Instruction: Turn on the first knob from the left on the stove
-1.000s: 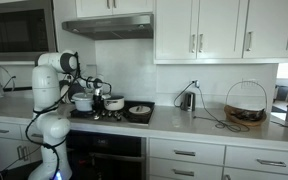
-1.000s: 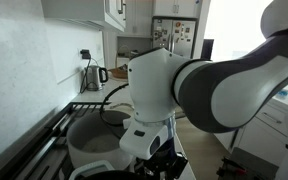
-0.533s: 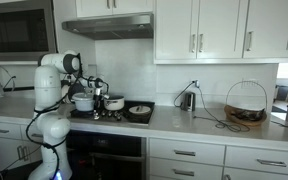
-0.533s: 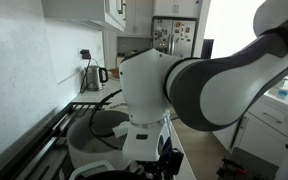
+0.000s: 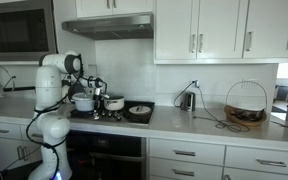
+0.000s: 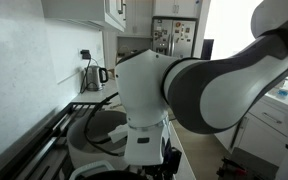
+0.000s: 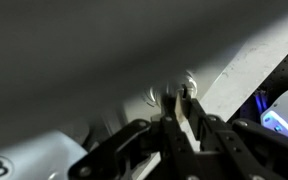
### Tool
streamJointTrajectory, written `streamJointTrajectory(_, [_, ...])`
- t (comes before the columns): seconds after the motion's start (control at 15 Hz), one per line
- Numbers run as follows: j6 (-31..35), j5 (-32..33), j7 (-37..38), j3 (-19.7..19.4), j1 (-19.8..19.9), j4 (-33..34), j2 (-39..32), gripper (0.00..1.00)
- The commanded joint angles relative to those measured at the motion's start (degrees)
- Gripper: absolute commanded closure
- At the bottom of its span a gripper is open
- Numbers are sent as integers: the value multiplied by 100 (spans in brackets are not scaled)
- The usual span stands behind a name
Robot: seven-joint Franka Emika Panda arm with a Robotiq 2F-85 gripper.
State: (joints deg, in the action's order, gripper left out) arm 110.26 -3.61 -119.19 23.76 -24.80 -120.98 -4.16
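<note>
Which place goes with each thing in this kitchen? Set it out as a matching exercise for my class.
Things:
1 hood
2 kettle
3 basket
4 microwave

Places:
A on the counter, at the picture's right end
B straight above the stove
C top left of the picture
D on the counter, between stove and basket

Pairs: 1-B, 2-D, 3-A, 4-C

Home kitchen, white cabinets (image 5: 199, 30), range hood (image 5: 109, 27), stove (image 5: 124, 119), kettle (image 5: 187, 100)

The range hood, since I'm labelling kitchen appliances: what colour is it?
Silvery grey, with a metallic look. The range hood shows best in an exterior view.
</note>
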Motion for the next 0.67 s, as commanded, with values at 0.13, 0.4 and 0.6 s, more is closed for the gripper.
streamJointTrajectory(0.13, [-361,65,-32,119,-17,27,-48,95])
streamJointTrajectory(0.4, [-356,60,15,127,-15,20,-31,75])
streamJointTrajectory(0.6, [-523,45,11,161,-28,33,8,41])
